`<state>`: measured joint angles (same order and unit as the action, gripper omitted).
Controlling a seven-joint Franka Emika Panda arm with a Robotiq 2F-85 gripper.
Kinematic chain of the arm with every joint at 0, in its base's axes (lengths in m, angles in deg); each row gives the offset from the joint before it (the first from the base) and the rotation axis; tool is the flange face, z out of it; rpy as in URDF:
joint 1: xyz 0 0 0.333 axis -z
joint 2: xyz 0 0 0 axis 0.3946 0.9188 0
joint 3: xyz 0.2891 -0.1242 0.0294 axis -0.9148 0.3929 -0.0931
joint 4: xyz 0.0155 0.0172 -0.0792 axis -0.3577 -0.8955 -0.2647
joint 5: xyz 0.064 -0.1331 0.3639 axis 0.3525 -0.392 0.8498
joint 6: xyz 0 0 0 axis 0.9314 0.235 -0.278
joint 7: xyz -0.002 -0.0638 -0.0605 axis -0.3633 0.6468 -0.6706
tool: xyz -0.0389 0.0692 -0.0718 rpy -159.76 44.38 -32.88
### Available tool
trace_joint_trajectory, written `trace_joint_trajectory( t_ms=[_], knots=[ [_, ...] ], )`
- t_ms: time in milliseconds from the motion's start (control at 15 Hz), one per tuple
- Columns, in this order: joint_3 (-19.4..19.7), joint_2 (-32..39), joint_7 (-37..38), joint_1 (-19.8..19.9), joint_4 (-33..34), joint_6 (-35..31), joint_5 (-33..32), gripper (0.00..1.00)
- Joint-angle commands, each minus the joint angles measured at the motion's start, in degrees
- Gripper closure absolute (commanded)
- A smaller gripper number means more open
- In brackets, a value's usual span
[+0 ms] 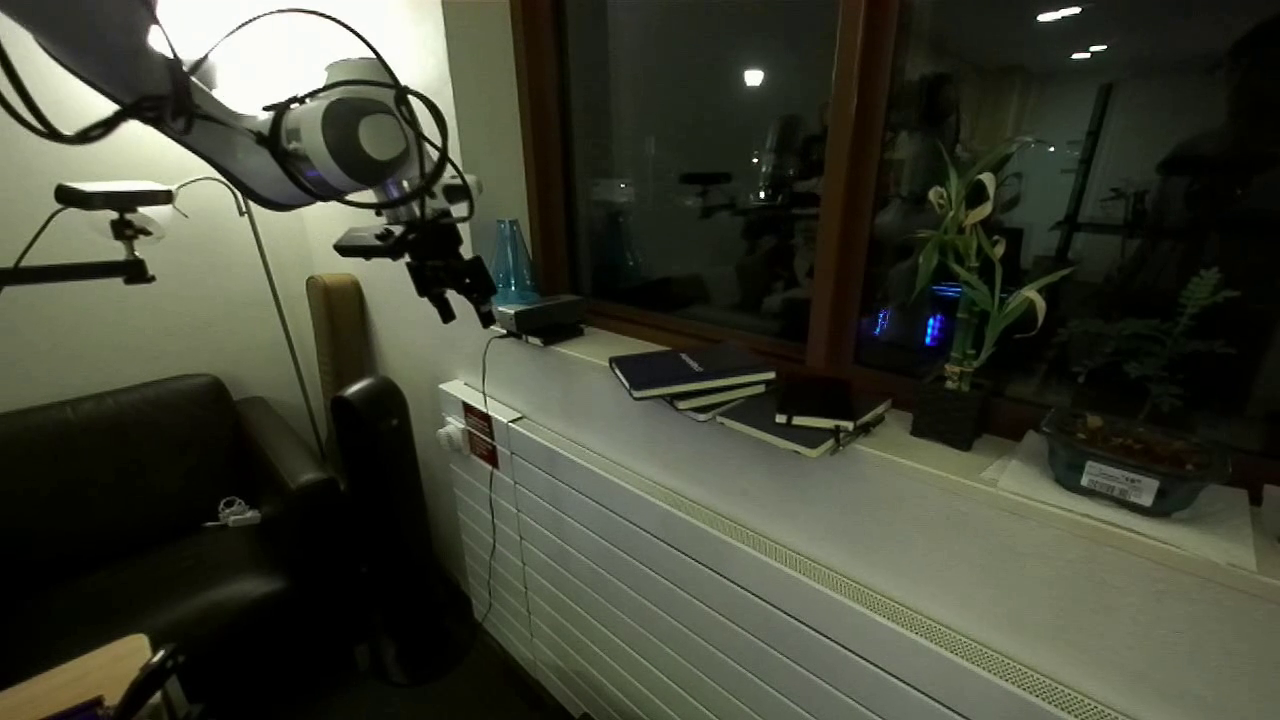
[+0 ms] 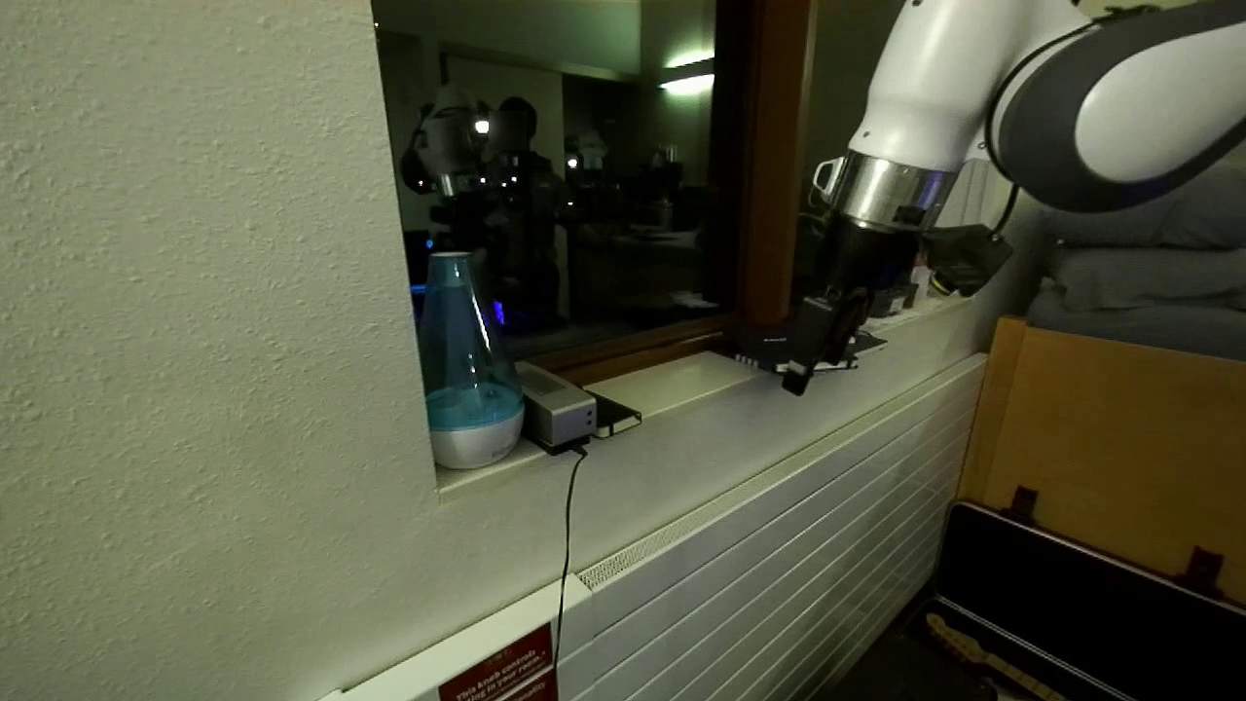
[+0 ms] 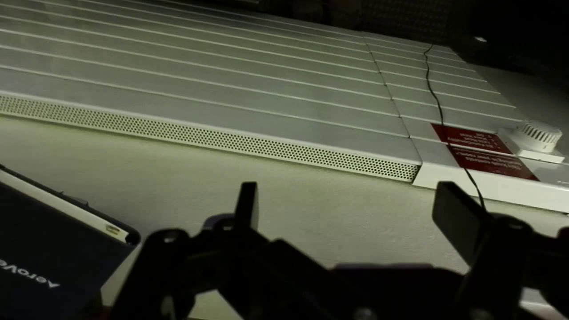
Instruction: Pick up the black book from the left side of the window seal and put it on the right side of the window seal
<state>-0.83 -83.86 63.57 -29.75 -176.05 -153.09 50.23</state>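
- The black two-fingered gripper (image 3: 346, 191) hung in the air, its fingers wide apart with nothing between them, well away from its target.
- A misjudged approach seemed the likeliest fault: the small, flat, plain black book (image 2: 615, 417) did not show in the wrist view, so there was nothing there to line up on.
- Fingertips could have jabbed the long, pale window ledge (image 2: 677, 389) or slid over the cover, because the book was thin and lay flat.
- The grey, boxy device (image 2: 560, 404) left little finger room; a nudge might have pushed it into the translucent blue cone-shaped vessel (image 2: 472, 389), or snagged the thin black cord (image 2: 567, 526).
- Carried rightward too low, the book could have clipped the wide navy book with pale lettering (image 1: 660, 372) or the leafy green plant (image 1: 960, 365).
- The black book lay towards the ledge's left end, just beside the device; I could not tell whether any of it ran underneath. Its cover looked plain and dark, with a pale page edge showing.
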Motion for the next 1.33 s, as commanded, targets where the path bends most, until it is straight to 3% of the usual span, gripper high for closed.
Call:
trace_joint_trajectory(
  t_ms=[0,667,1267],
  knots=[
    [2.86,8.64,2.70,-2.79,8.72,1.42,-6.16,0.00],
    [10.63,23.26,6.31,-9.33,27.03,3.41,-2.88,0.00],
    [10.57,31.71,6.19,-13.70,39.33,4.63,3.79,0.00]
  ],
)
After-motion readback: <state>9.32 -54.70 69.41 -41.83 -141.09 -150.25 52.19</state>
